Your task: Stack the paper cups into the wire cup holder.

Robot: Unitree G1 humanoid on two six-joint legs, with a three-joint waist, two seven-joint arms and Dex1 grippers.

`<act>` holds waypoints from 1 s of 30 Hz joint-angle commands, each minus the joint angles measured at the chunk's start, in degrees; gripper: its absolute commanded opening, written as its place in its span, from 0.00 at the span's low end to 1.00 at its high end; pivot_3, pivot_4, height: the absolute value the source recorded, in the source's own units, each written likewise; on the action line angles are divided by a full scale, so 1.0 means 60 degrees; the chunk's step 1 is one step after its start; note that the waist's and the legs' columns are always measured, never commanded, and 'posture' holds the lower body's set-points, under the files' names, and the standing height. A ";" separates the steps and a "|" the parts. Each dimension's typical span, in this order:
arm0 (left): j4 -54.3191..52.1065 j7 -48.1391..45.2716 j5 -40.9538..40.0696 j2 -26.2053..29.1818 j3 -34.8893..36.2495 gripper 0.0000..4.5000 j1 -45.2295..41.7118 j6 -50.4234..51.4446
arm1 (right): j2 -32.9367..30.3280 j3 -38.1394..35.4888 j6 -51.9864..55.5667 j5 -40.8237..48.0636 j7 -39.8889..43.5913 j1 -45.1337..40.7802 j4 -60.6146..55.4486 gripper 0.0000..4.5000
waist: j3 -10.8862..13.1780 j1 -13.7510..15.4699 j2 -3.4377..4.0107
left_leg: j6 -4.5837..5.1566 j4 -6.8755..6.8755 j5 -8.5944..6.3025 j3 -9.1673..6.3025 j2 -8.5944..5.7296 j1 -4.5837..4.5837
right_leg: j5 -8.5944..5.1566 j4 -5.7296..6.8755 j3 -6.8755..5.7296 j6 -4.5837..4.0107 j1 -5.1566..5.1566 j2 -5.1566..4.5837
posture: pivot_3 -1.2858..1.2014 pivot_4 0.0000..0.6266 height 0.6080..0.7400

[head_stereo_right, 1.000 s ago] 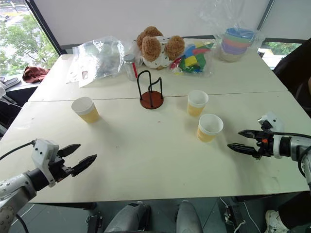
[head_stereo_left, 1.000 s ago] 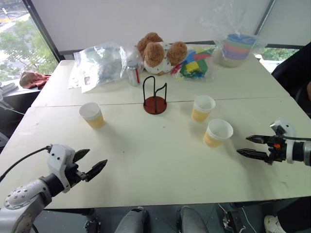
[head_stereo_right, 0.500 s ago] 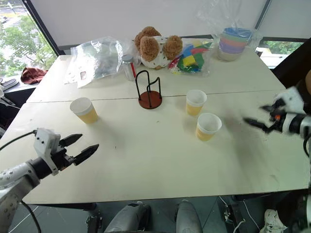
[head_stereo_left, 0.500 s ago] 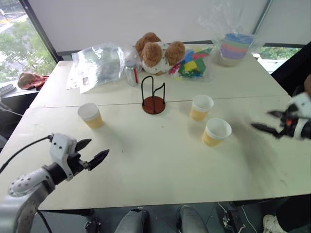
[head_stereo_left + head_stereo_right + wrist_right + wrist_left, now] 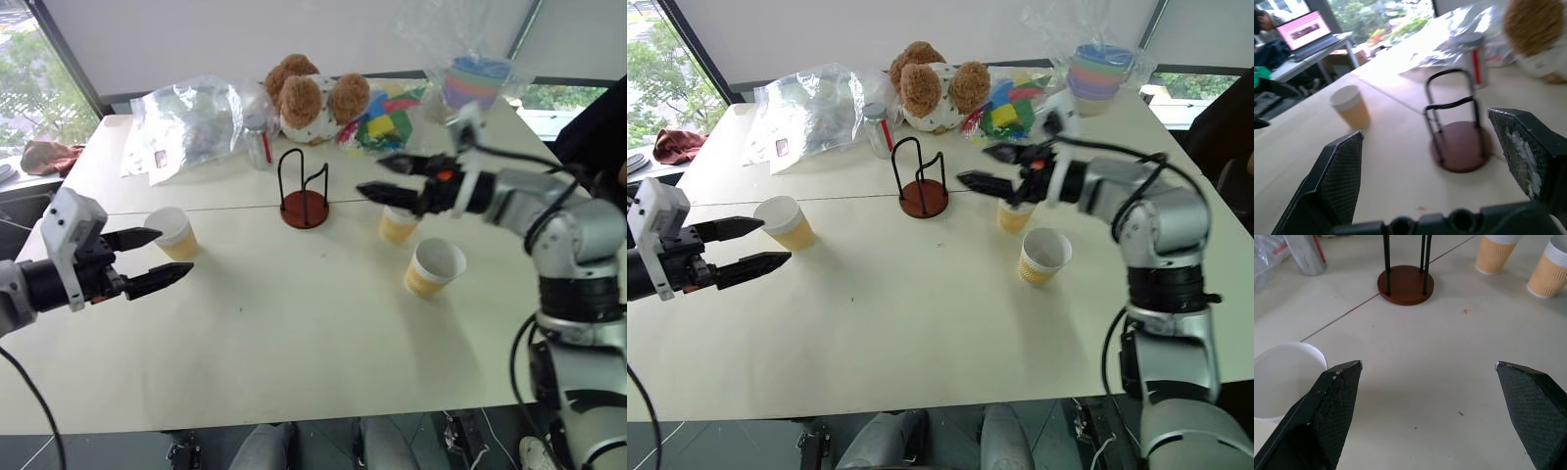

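Observation:
Three yellow-tan paper cups stand upright on the table: one at the left (image 5: 173, 232), one right of centre (image 5: 397, 227), one nearer the front (image 5: 434, 266). The wire cup holder (image 5: 304, 191), with its dark red disc base and black loops, stands empty between them. My left gripper (image 5: 171, 255) hovers open just in front of the left cup (image 5: 1283, 382), nothing between its fingers. My right gripper (image 5: 372, 176) hangs open above the table, over the centre-right cup and just right of the holder (image 5: 1459, 142), pointing left.
Along the table's far side lie a clear plastic bag (image 5: 191, 122), a metal can (image 5: 258, 147), a teddy bear (image 5: 313, 98), a bag of coloured blocks (image 5: 387, 122) and a wrapped pastel cup stack (image 5: 475, 83). A laptop (image 5: 1303, 29) sits on a desk beyond.
My right arm swung up and left from the table's right edge to beside the holder. My left gripper rose and moved toward the left cup. Both stayed open.

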 commanded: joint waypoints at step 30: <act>-0.1869 0.2010 -0.0135 -0.1609 0.0833 1.00 0.1201 -0.0447 | 0.5666 0.1682 -0.5870 -0.4661 -0.4401 -0.2895 0.7994 0.11 | -0.0013 -0.0392 -0.0017 | -0.0064 -0.0006 0.0039 0.0011 0.0027 0.0031 | 0.0027 0.0121 0.0035 -0.0043 -0.0053 0.0063 | 0.52 0.24 1.00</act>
